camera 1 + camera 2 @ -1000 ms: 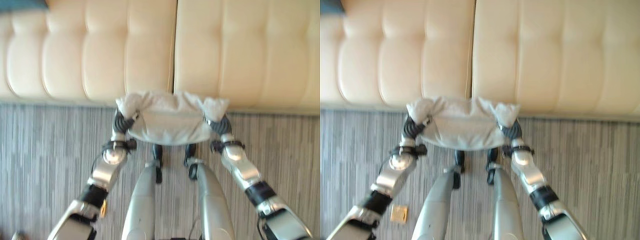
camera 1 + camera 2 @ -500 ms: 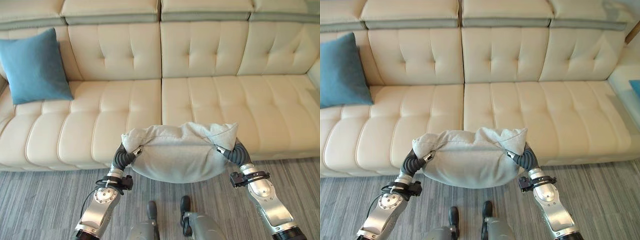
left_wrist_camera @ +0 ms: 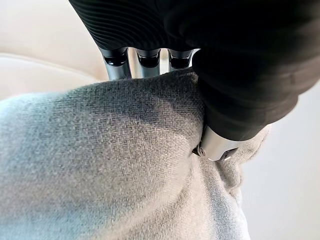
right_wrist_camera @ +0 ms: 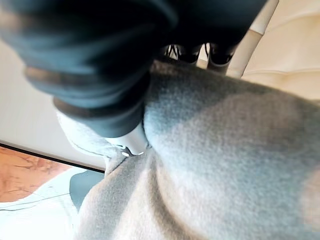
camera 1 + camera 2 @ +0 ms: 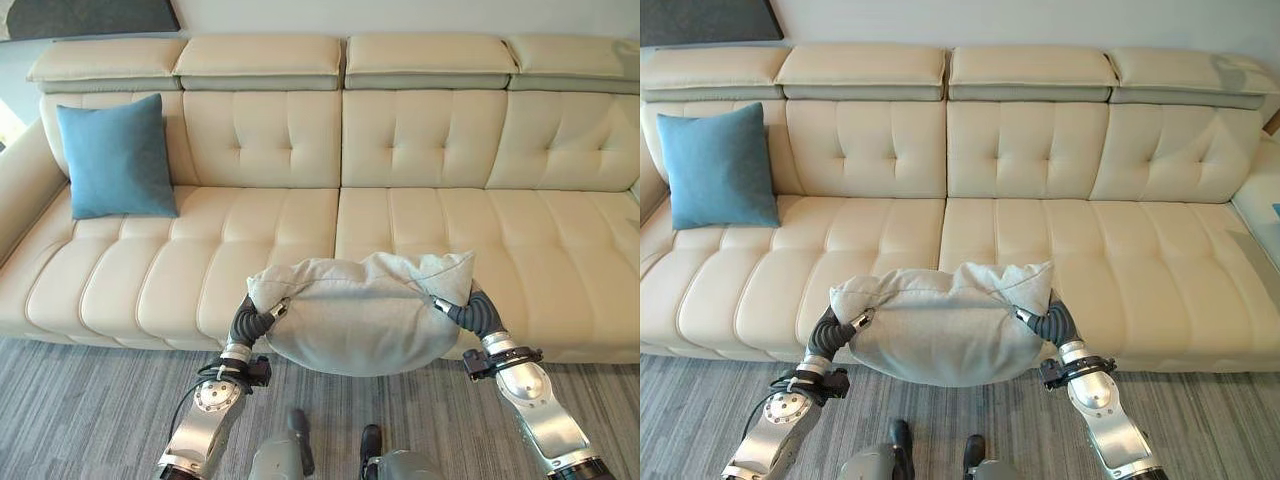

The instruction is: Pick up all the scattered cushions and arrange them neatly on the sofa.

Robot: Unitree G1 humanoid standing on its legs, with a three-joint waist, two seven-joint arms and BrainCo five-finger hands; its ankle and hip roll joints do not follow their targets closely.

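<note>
Before the cream sofa, left hand and right hand clamp the grey cushion between them.

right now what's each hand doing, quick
Left hand: shut on the grey cushion, fingers and thumb pinching its left end.
Right hand: shut on the cushion's right end.

Sofa seat lies bare beside the blue cushion.
</note>
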